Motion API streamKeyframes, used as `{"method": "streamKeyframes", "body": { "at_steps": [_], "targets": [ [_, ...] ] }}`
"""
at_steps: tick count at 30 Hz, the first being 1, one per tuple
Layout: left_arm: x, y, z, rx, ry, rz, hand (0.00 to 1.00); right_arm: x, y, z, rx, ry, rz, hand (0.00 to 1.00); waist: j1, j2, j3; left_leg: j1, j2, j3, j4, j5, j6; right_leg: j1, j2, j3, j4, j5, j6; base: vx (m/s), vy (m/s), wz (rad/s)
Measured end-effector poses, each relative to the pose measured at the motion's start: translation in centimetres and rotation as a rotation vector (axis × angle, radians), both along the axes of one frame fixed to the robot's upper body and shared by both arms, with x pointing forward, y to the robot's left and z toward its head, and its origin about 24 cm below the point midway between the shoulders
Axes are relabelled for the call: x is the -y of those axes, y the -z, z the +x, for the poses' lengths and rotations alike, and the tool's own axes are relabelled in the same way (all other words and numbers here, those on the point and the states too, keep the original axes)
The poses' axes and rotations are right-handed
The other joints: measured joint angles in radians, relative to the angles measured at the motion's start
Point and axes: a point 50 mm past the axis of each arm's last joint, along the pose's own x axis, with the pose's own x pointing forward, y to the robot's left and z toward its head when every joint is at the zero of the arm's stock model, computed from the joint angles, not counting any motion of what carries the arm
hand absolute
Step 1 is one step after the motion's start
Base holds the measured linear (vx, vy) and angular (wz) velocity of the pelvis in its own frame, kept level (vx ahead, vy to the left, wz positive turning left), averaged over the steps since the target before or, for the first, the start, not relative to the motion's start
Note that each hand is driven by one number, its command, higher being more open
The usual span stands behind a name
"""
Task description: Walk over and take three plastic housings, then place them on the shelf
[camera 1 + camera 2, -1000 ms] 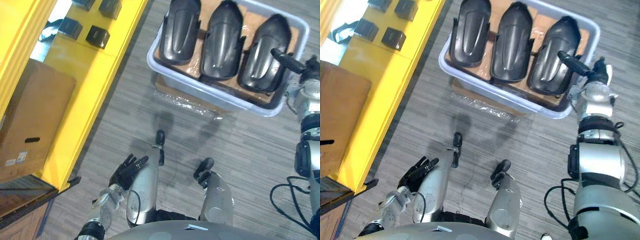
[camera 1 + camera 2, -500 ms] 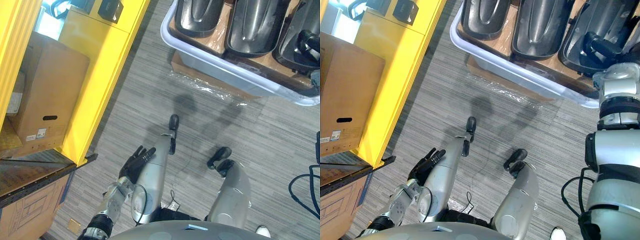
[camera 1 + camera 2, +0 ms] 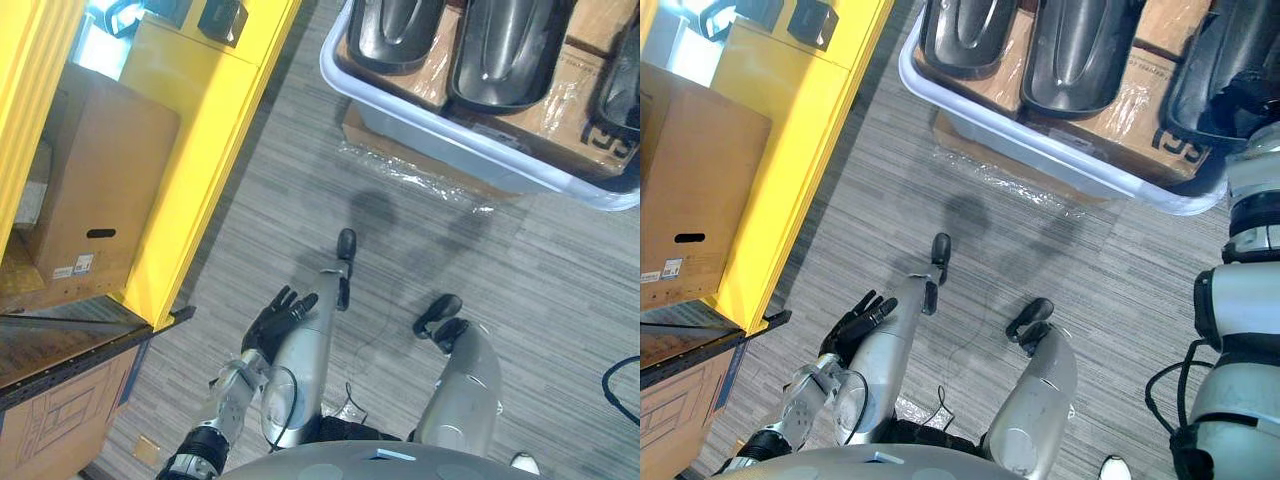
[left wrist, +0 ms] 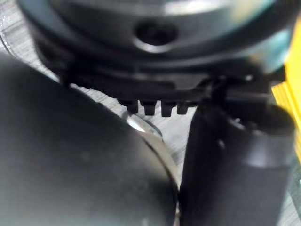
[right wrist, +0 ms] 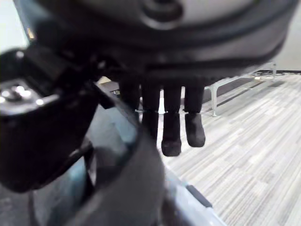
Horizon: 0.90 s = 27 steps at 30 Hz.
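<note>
**Pick-up step at the bin, nothing shelved yet**

You are looking down at a grey striped carpet floor (image 3: 300, 180), with the yellow shelf (image 3: 190, 120) running along the robot's left and a cardboard box (image 3: 90, 190) sitting in its lower bay. Ahead and to the right, a pale bin (image 3: 430, 135) is resting on the floor. It is carrying the three black plastic housings on a cardboard liner: the left housing (image 3: 395, 30), the middle housing (image 3: 505, 50) and the right housing (image 3: 1210, 60), which is lying at a slant to the other two.

Your right hand (image 5: 171, 132) is reaching into the bin at that right housing, and it is gripping it. Your left hand (image 3: 275, 320) is hanging low by the robot's side, loose and holding nothing.

I judge you are working on the first pick. Next you are needing a lift of the right housing clear of the bin's rim, then a turn left toward the shelf, where small black boxes (image 3: 222, 15) are taking up part of the top.
</note>
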Motion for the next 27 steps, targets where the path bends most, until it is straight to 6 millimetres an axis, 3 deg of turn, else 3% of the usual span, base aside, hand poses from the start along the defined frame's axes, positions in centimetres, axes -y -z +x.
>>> {"method": "streamKeyframes", "body": {
  "at_steps": [5,9,10,15,18,20,22,25,27],
  "targets": [
    [-0.3,0.3,-0.3,-0.021,-0.007,0.005,1.0,-0.6,1.8,0.6,-0.049,-0.05,-0.044,0.0,0.001,-0.01,0.002,0.076,0.012,0.0,-0.06,0.018,-0.011,0.07,0.032,-0.007,-0.061,0.013,-0.001,0.06,-0.044,-0.04],
    [-1.4,0.4,-0.6,-0.027,-0.024,0.027,1.0,-2.4,3.7,1.6,-0.037,-0.153,-0.027,0.0,-0.019,-0.047,0.011,0.151,0.03,0.015,-0.102,0.024,-0.019,0.137,0.063,-0.003,-0.118,0.028,-0.002,0.08,-0.049,-0.15],
    [-2.0,0.4,-1.0,-0.028,-0.038,0.038,1.0,-3.1,4.2,1.8,-0.032,-0.183,-0.037,0.0,-0.029,-0.067,0.014,0.186,0.035,0.022,-0.125,0.025,-0.021,0.168,0.073,-0.003,-0.145,0.032,-0.002,0.08,-0.043,-0.1],
    [-3.3,-0.1,-2.3,-0.018,-0.104,0.065,1.0,-3.9,4.1,1.3,0.089,-0.212,-0.047,0.0,-0.043,-0.109,0.019,0.316,0.042,0.048,-0.219,0.039,-0.034,0.28,0.104,0.0,-0.237,0.057,0.003,0.1,-0.028,-0.12],
    [-3.6,-1.9,-2.1,0.067,-0.137,0.065,1.0,-4.5,4.1,0.8,0.164,-0.215,-0.064,0.0,-0.052,-0.134,0.003,0.414,0.039,0.067,-0.291,0.052,-0.04,0.363,0.118,0.001,-0.306,0.074,0.009,0.09,-0.013,-0.11],
    [-3.8,-4.1,-1.0,0.164,-0.162,0.064,1.0,-5.7,5.1,0.7,0.21,-0.251,-0.027,0.0,-0.065,-0.168,-0.033,0.456,0.037,0.074,-0.346,0.065,-0.045,0.397,0.13,-0.002,-0.348,0.083,0.014,0.12,-0.027,-0.06],
    [-3.9,-6.9,0.8,0.276,-0.206,0.028,1.0,-7.0,7.7,0.2,0.198,-0.284,-0.006,0.0,-0.07,-0.204,-0.098,0.489,0.036,0.08,-0.39,0.071,-0.049,0.429,0.141,-0.01,-0.4,0.095,0.019,0.13,-0.032,-0.04],
    [-4.1,-9.8,1.9,0.387,-0.25,-0.006,1.0,-8.6,10.5,-0.9,0.161,-0.33,-0.013,0.0,-0.09,-0.226,-0.161,0.542,0.025,0.08,-0.429,0.072,-0.05,0.5,0.149,-0.03,-0.47,0.111,0.035,0.16,-0.029,0.07],
    [-4.2,-11.4,2.8,0.456,-0.272,-0.025,1.0,-9.6,10.7,-1.3,0.168,-0.365,-0.048,0.0,-0.092,-0.225,-0.195,0.568,0.021,0.099,-0.442,0.072,-0.05,0.532,0.153,-0.03,-0.515,0.13,0.04,0.12,-0.013,-0.1]
  ]
}}
